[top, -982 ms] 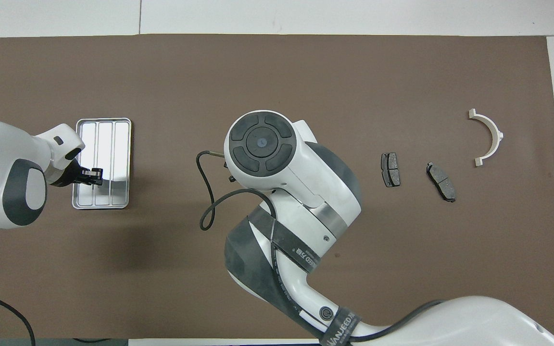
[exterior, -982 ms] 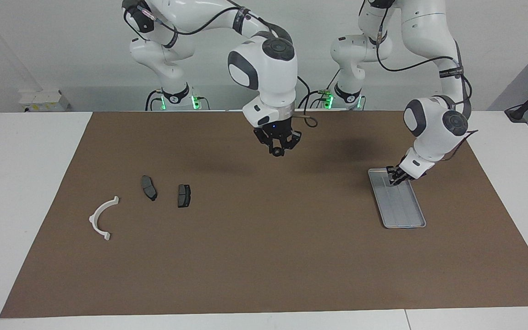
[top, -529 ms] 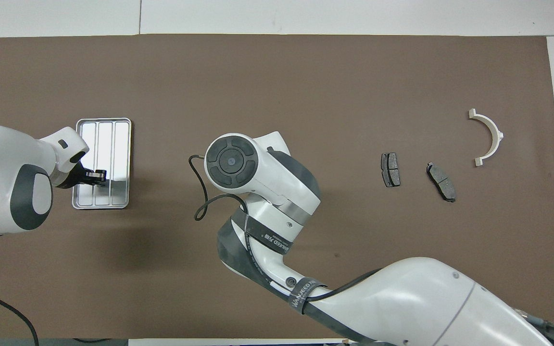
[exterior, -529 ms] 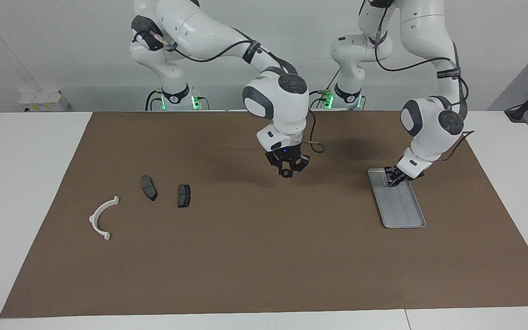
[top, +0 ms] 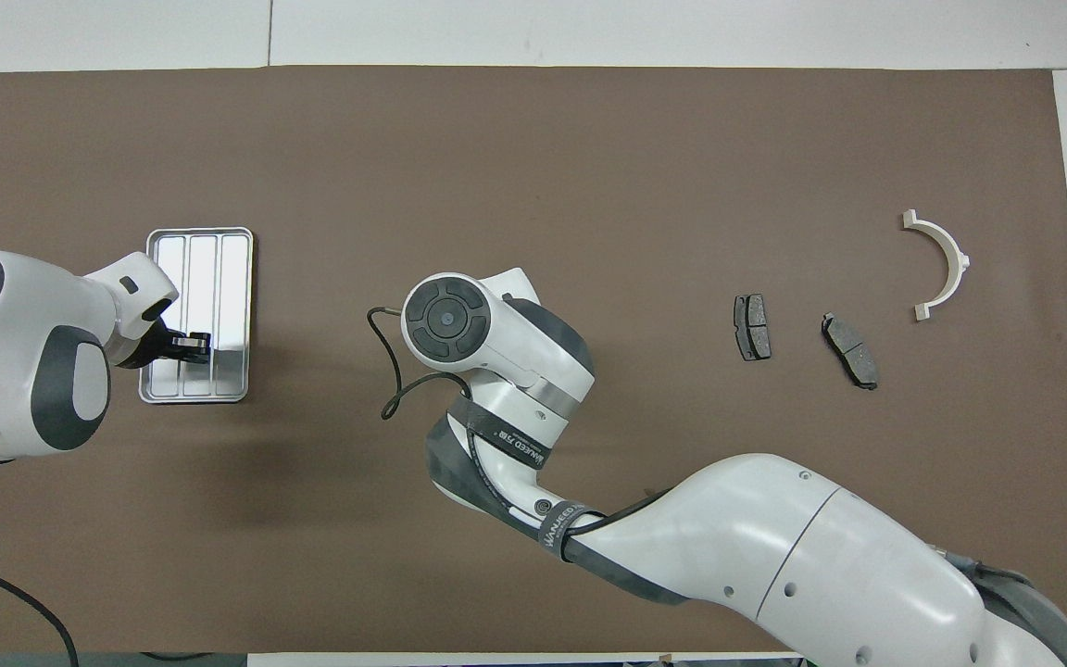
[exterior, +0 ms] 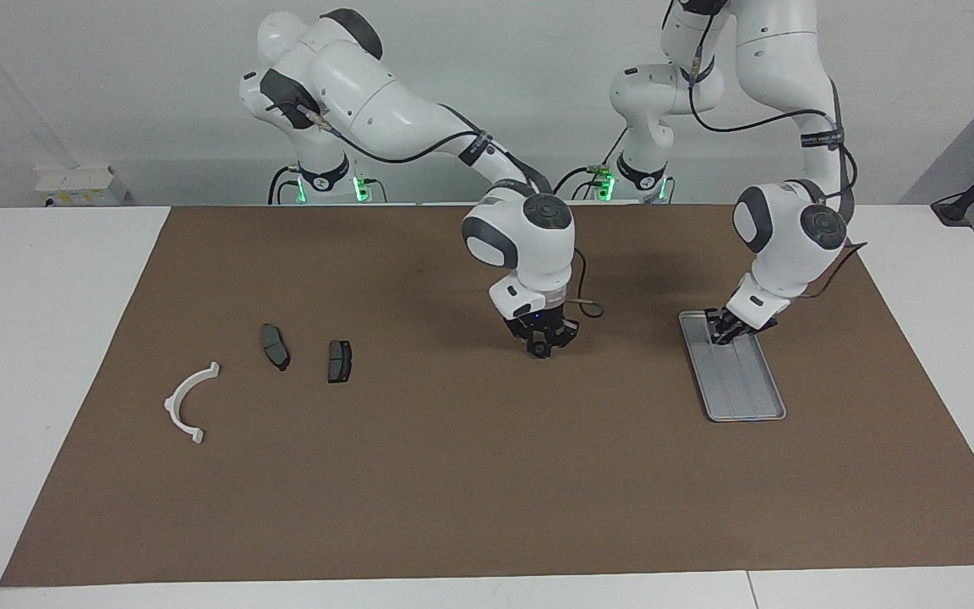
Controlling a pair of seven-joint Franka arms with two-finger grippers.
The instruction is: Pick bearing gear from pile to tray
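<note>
— Where do we start, at the robots' end of the bench (exterior: 47, 338)?

— Yes. The tray (exterior: 745, 397) (top: 219, 250) lies flat on the brown mat (exterior: 453, 474) toward the left arm's end, its long axis running away from the robots. The left hand (exterior: 724, 328) (top: 191, 345) sits low over the tray's nearer end. It is closed on something small, but we cannot tell whether the hand touches the metal.

— And the bearing gear?

— We see a small black round piece (exterior: 542, 348) pinched in the tips of the right hand (exterior: 542, 340), low over bare mat at mid-bench, well apart from the tray. It is too small for us to say which way it points.

— Does the overhead view help?

— No. There the right arm's own wrist covers the hand and the piece completely.

— What remains of the pile?

— Toward the right arm's end, two dark brake pads lie flat and apart: the nearer pad (exterior: 275, 347) (top: 849, 349), then the second pad (exterior: 339, 361) (top: 751, 327) slightly farther out. Both have their long axes running roughly away from the robots.

— And farthest?

— The white half-ring bracket (exterior: 171, 404) (top: 960, 262), apart from both pads, its open side facing the left arm's end. We make out no other round pieces on the mat.
</note>
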